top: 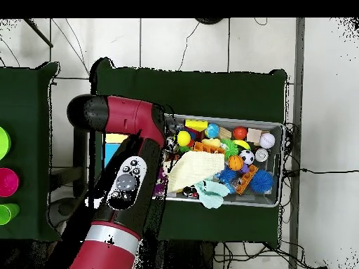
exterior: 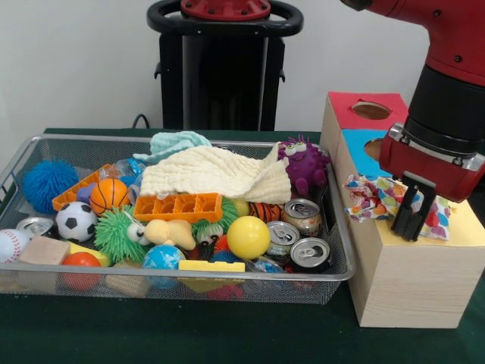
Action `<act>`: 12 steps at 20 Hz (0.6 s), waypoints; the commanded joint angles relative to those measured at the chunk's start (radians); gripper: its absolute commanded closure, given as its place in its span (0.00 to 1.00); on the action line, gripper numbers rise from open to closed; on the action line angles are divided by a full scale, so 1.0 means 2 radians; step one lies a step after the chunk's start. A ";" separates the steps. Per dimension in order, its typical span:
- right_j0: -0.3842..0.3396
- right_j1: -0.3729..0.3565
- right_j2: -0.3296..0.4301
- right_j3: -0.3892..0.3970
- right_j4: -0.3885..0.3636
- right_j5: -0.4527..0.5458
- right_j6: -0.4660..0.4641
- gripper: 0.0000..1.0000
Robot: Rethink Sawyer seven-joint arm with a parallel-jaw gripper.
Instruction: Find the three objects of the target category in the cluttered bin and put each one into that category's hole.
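The silver wire mesh bin (exterior: pixel 174 274) fills the left and middle of the front view, packed with toys; in the overhead view its rim (top: pixel 281 164) lies right of the arm. A crumpled white wrapper with coloured polka dots (exterior: pixel 371 197) lies on the yellow top (exterior: pixel 470 227) of the wooden box (exterior: pixel 409 288). My gripper (exterior: pixel 409 227) stands on the middle of this wrapper, shut on it. The yellow section's hole is hidden under the wrapper. I see no other bright wrapper in the bin. In the overhead view the arm (top: pixel 130 182) hides the gripper.
The box also has a red top with a round hole (exterior: pixel 371 111) and a blue top (exterior: pixel 364 148) in front of it. In the bin: a cream cloth (exterior: pixel 212 173), a pale blue cloth (exterior: pixel 178 142), a purple plush monster (exterior: pixel 303 163), cans (exterior: pixel 303 216), an orange tray (exterior: pixel 178 206), balls.
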 commanded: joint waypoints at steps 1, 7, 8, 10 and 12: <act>-0.005 0.010 0.086 0.050 0.014 0.000 0.071 1.00; 0.001 -0.002 0.086 0.055 0.011 0.025 0.069 1.00; 0.002 -0.006 0.084 0.057 0.010 0.033 0.069 1.00; 0.005 -0.013 0.081 0.062 0.008 0.040 0.070 1.00; 0.006 -0.018 0.080 0.067 0.007 0.043 0.069 1.00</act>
